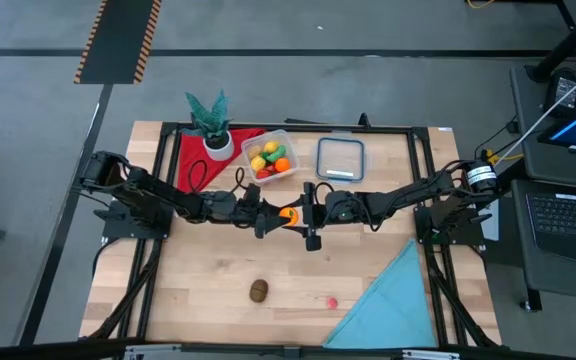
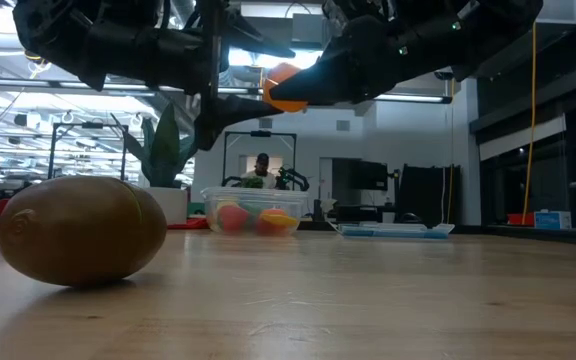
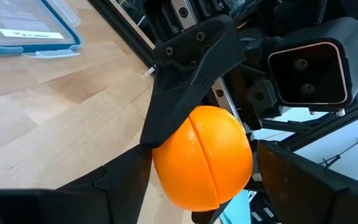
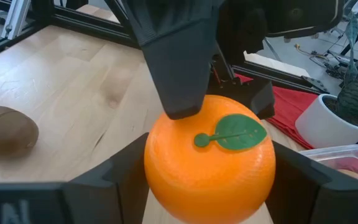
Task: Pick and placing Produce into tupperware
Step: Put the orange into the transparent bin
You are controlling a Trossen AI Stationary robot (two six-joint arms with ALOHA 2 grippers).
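A: High view: both grippers meet above the tabletop's middle, the orange (image 1: 287, 214) between them. The right gripper (image 4: 207, 180) is clamped on its sides; the left gripper (image 3: 201, 171) straddles it too, but we can't tell if it grips.

B: We'd judge it light, rigid, smooth; squeeze across its widest part. One of the left gripper's fingertips shows in front of it.
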